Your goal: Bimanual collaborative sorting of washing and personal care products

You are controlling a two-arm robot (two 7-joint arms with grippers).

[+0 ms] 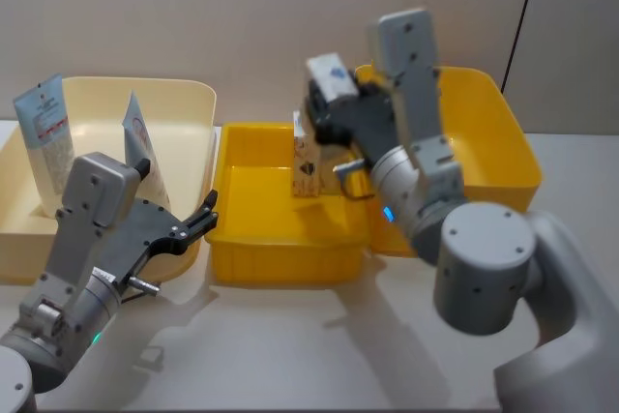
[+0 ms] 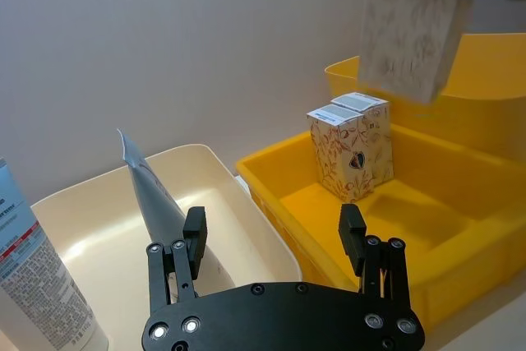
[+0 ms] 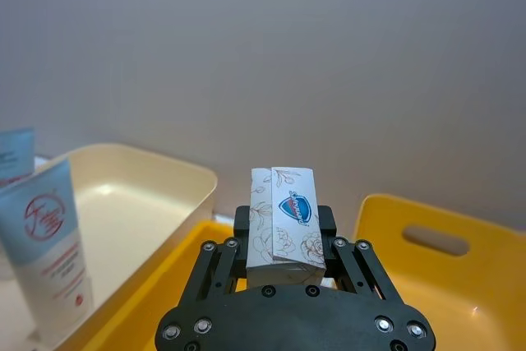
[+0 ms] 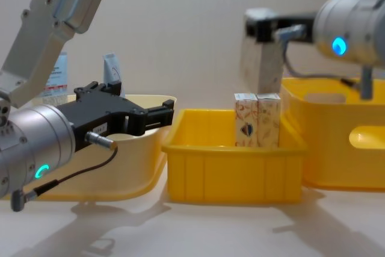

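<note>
My right gripper [image 1: 327, 96] is shut on a cream carton [image 1: 330, 76] with a floral pattern and a blue logo [image 3: 283, 215]. It holds the carton in the air above the far right part of the middle yellow bin [image 1: 280, 258]. Two more cartons [image 1: 308, 171] stand upright side by side in that bin [image 4: 257, 118]. Two pale-blue tubes [image 1: 44, 137] [image 1: 140, 137] stand in the cream bin [image 1: 184, 94] on the left. My left gripper [image 1: 206, 212] is open and empty, hovering by the cream bin's front right corner [image 2: 274, 232].
A second, taller yellow bin [image 1: 503, 142] with a handle slot stands to the right of the middle one. The three bins stand in a row close to the wall. Bare tabletop [image 1: 290, 345] lies in front of them.
</note>
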